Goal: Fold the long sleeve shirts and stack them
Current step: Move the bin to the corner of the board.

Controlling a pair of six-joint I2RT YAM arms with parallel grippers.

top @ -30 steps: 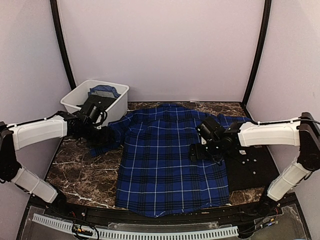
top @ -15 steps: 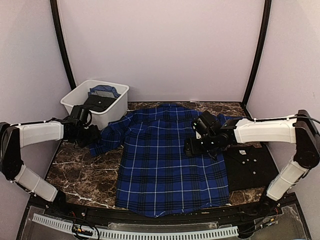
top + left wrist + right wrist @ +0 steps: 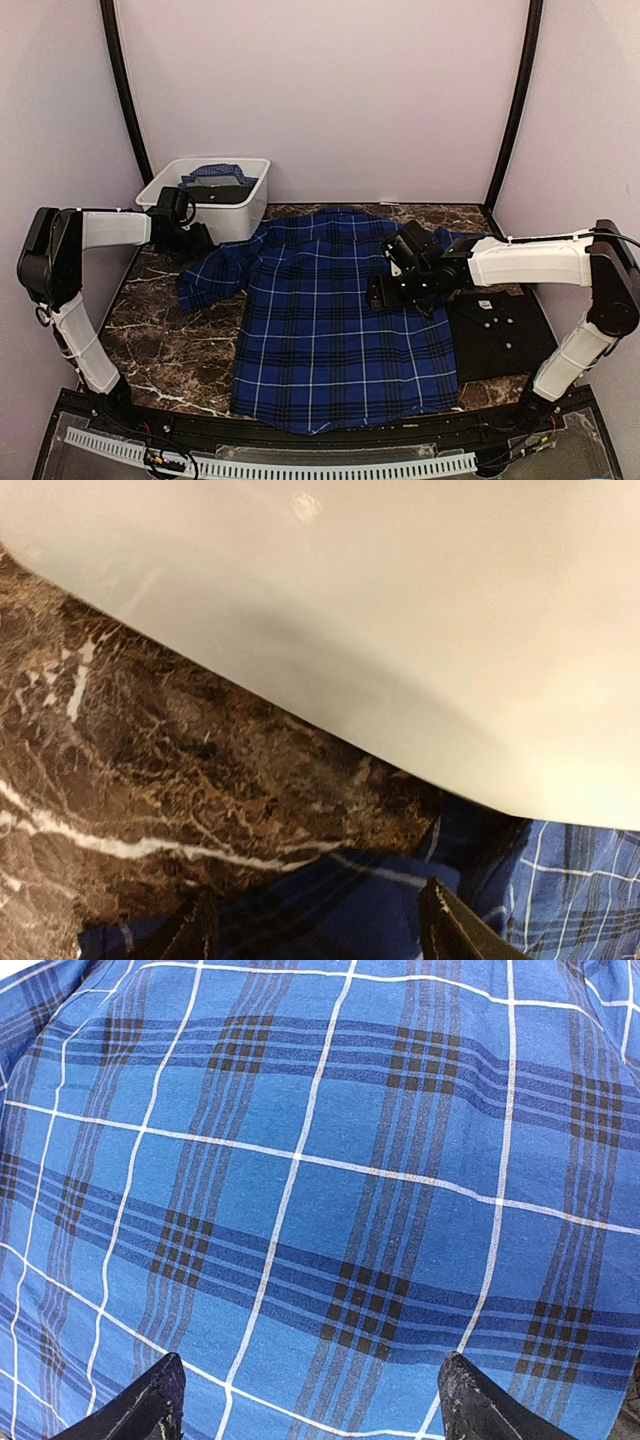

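**Plaid shirt**: we found it spread flat in the middle of the table, collar far, one sleeve trailing toward the tub. It was not yet folded. Soft woven cloth, royal blue crossed with black and white lines, lightly wrinkled.

**Black shirt**: a flat dark rectangle with white buttons at right, its edge beneath the plaid. We judged it already folded, so one fold and the stacking remained.

**Tub:** smooth white plastic with rounded corners, holding more cloth.

**Table:** glossy brown marble with white veins.

**Left gripper**: fingers parted and empty, over the sleeve beside the tub wall.

**Right gripper**: fingers spread wide and empty, just above the plaid.
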